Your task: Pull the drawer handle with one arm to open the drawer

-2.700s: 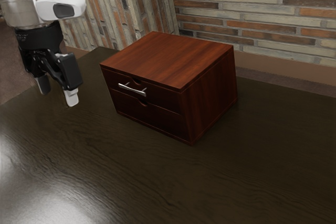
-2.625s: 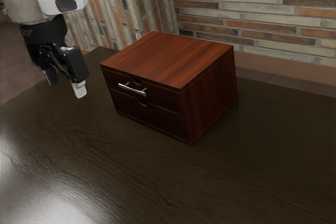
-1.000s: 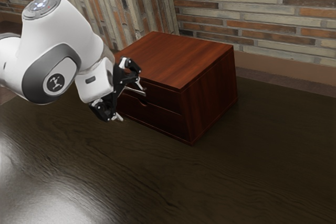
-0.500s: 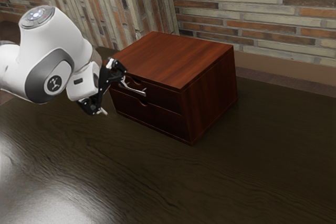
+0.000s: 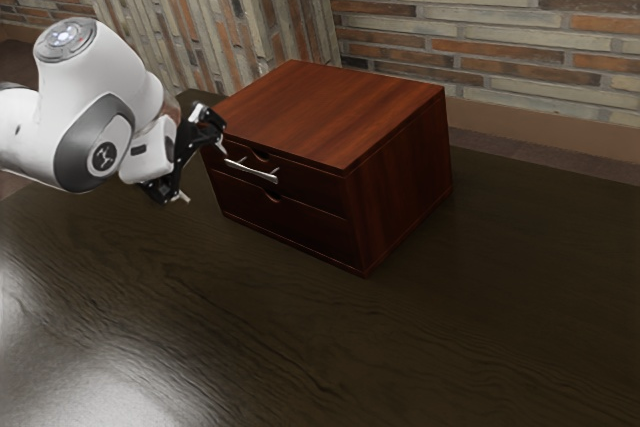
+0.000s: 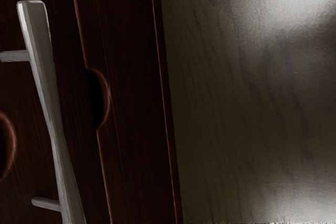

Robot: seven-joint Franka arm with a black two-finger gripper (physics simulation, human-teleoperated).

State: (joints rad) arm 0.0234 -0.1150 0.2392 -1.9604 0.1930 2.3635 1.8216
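Observation:
A dark red wooden cabinet [image 5: 330,112] with two drawers stands on the table. The upper drawer [image 5: 290,179] carries a silver bar handle [image 5: 252,170] and its front sits flush with the cabinet. My gripper [image 5: 192,159] is turned sideways at the cabinet's front corner, on the exterior view's left of the handle and apart from it. Its fingers [image 5: 205,125] are spread open with nothing between them. In the wrist view the handle [image 6: 50,114] runs across the dark drawer fronts [image 6: 131,103], close ahead of my hand.
The dark wooden table [image 5: 320,337] stretches wide in front of the cabinet and to the exterior view's right. A brick wall [image 5: 480,17] runs behind it. My white arm [image 5: 90,117] takes up the left side.
Over the last second my hand has drawn back from the handle toward the exterior view's left, fingers still apart. The drawer front has not moved.

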